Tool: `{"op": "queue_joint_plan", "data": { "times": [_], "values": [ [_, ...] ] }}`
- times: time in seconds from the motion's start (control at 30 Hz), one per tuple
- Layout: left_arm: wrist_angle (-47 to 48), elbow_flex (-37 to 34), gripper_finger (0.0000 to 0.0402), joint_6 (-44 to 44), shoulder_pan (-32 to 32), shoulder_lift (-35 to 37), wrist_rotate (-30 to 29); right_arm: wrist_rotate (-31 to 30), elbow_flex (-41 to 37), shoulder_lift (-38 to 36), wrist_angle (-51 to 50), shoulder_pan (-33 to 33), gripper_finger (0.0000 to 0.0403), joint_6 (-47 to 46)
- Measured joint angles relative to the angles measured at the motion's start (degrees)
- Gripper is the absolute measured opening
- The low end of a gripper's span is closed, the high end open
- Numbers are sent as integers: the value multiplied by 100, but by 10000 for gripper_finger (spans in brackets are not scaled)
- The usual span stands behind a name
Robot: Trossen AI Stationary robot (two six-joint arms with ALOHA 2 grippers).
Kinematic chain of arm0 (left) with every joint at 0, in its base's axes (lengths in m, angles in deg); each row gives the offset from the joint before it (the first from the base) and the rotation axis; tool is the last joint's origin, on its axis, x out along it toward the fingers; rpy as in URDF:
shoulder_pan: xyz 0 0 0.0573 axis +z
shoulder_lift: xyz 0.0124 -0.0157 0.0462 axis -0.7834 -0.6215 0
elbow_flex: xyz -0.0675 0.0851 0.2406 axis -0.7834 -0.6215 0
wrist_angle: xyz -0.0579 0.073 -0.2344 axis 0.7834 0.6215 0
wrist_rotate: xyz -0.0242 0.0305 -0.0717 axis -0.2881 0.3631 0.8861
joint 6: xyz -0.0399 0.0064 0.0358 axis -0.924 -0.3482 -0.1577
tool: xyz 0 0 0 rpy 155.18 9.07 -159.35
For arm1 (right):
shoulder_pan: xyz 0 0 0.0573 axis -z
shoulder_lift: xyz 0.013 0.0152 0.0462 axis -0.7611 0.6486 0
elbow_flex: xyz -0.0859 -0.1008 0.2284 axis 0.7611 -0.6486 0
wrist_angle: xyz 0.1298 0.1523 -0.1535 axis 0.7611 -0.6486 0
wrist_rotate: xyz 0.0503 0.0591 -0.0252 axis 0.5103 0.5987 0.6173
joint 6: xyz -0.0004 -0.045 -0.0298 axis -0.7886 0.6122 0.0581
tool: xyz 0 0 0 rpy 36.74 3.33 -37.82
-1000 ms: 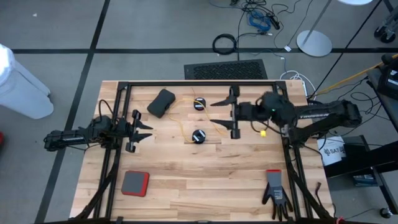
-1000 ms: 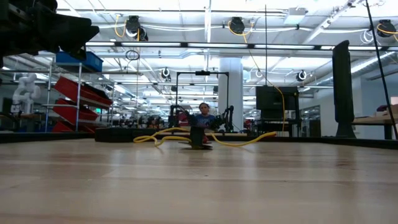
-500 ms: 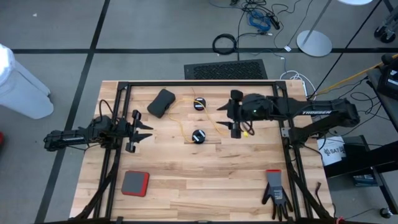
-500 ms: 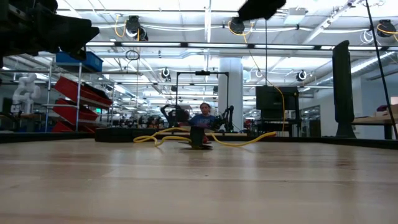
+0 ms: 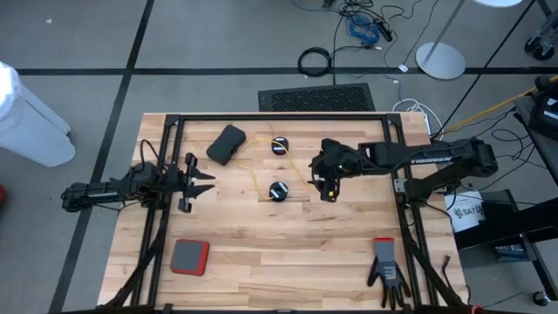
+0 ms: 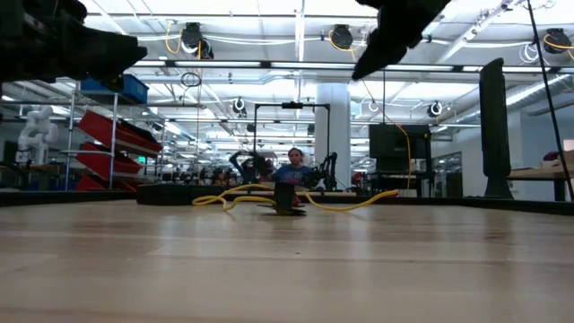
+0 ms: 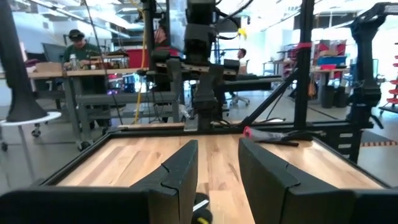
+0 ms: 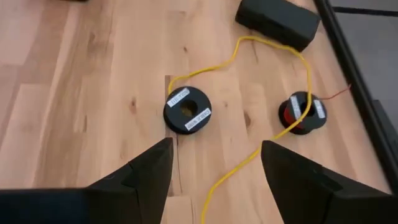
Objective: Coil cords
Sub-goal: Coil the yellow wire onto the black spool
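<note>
With jaws spread wide and holding nothing, hangs the right gripper (image 5: 323,179) above the counter (image 5: 288,253), just right of the two reels. Seen from its wrist: the yellow cord (image 8: 264,152) running between its fingers (image 8: 146,171), looping up past the near black reel (image 8: 187,109) towards a black pouch (image 8: 278,20) and down across the far reel (image 8: 301,113), which carries the red cord (image 8: 339,94). From above: near reel (image 5: 278,191) mid-counter, far reel (image 5: 279,145) nearer the back edge. Well apart at the counter's left edge, waits the left gripper (image 5: 206,180), jaws partly open, empty. Elsewhere: a red pad (image 5: 189,257), a glove (image 5: 386,266).
</note>
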Motion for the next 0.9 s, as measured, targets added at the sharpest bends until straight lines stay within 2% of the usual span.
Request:
{"op": "queue_joint_plan", "data": {
  "times": [0.17,0.3,0.5,0.63,0.77,0.9],
  "values": [
    [424,0,123,-7,0,0,-324,25,-791,-4,950,0,231,-145],
    [765,0,123,-55,0,-2,-496,191,-1565,-4,2367,-32,231,-261],
    [805,0,123,-304,0,-137,-643,93,-2467,-3,4338,-125,231,-270],
    [796,2,123,-308,1,-467,-787,6,-2709,160,5110,-114,231,-203],
    [688,-2,123,-326,0,-984,-816,52,-2712,622,5489,-226,231,-17],
    [97,-7,123,-447,0,-1619,-829,15,-2715,1244,6127,-379,231,207]
  ]
}}
